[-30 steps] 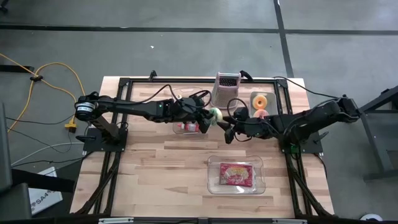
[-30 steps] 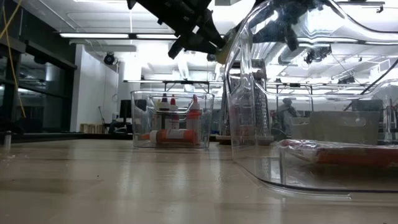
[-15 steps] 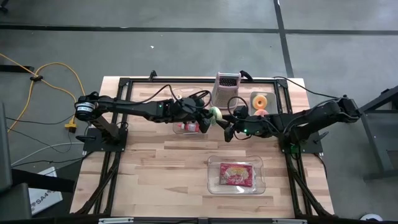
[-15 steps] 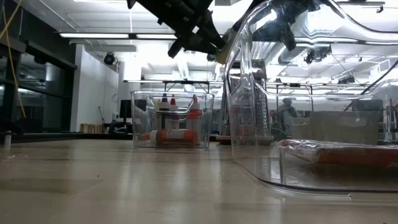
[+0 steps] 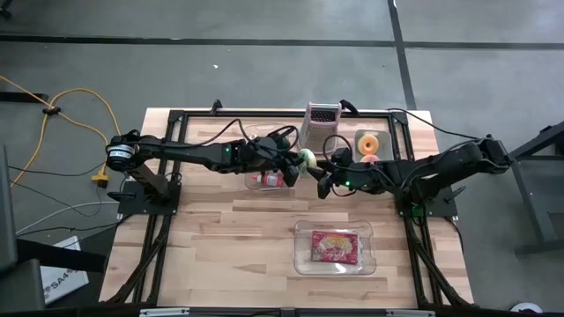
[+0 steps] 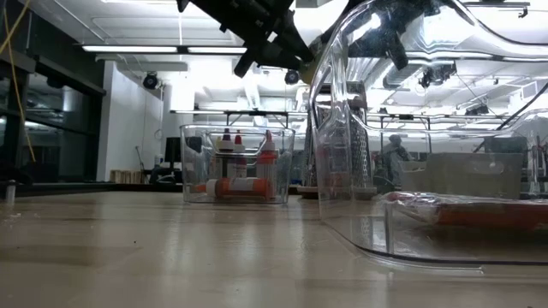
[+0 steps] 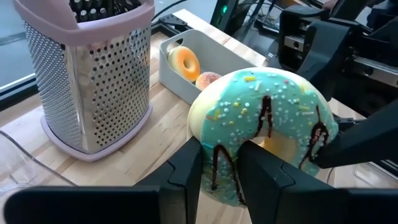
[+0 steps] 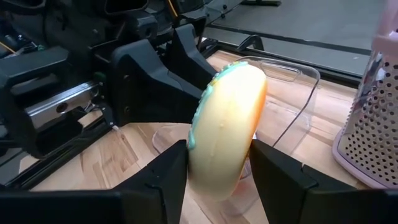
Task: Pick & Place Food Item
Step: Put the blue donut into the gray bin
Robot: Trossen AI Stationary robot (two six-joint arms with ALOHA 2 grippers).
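At six o'clock, nearest the front edge of the tabletop, we are seeing a clear tray holding a red packet; bare wood is lying open to its nine o'clock side, with the dark frame rails running along both side edges.

Toward the middle, we are watching both arms meeting above the tabletop. The left end effector, reaching in from nine o'clock, is pinching the doughnut with teal icing, chocolate drizzle and sprinkles; in its wrist view its two fingers are pressing the near rim of the ring. The right end effector, coming from three o'clock, is standing with its fingers on either side of the same doughnut, pale underside toward its camera; the fingers look to be touching or nearly touching it, and we cannot tell which.

Just below the left end effector, a clear bin of small bottles is sitting on the wood.

Farther back, toward twelve o'clock, a box grater with a pink top is standing upright near the far edge, and at its three o'clock side a grey tray is holding two more doughnuts. Open wood is lying between front tray and arms.
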